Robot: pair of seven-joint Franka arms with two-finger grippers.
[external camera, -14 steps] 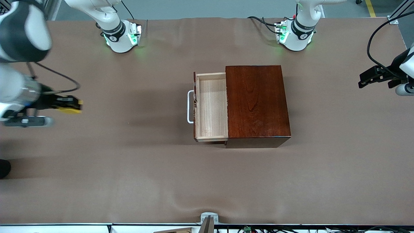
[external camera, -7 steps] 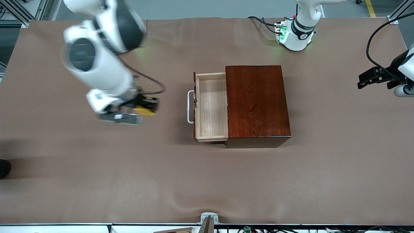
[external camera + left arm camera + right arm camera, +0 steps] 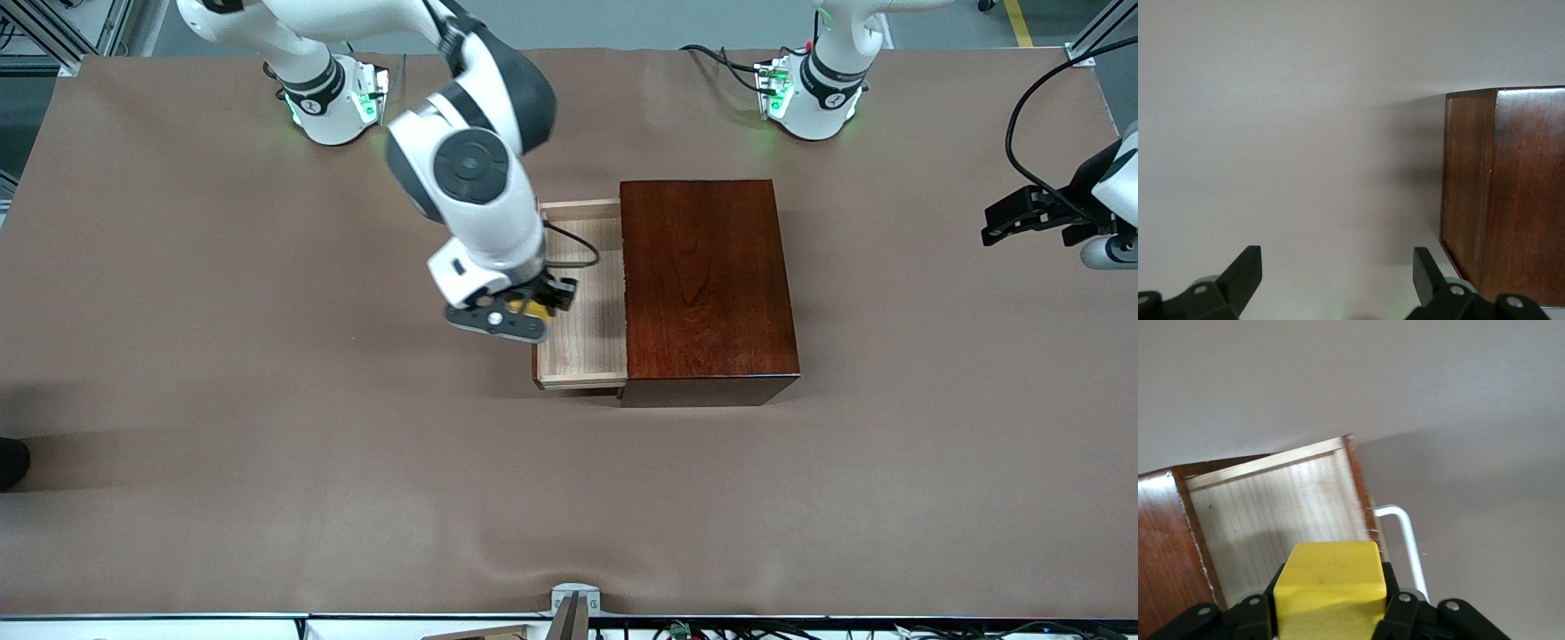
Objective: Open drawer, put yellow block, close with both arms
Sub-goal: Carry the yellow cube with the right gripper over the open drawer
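The dark reddish-brown box [image 3: 707, 284] stands mid-table with its pale wood drawer [image 3: 589, 342] pulled open toward the right arm's end. My right gripper [image 3: 526, 308] is shut on the yellow block [image 3: 517, 306] and holds it over the drawer's front edge. The right wrist view shows the block [image 3: 1331, 583] between the fingers, with the drawer's inside [image 3: 1271, 517] and white handle [image 3: 1403, 533] below it. The arm hides the handle in the front view. My left gripper [image 3: 1013, 216] waits open and empty at the left arm's end of the table, facing the box [image 3: 1505, 193].
The brown table cloth [image 3: 356, 462] covers the whole table. A small grey mount [image 3: 573, 600] sits at the table edge nearest the front camera. A black cable [image 3: 1022, 107] loops above the left gripper.
My right arm has swung with the yellow block from the right arm's end of the table to over the open drawer's front. The left arm has not moved.
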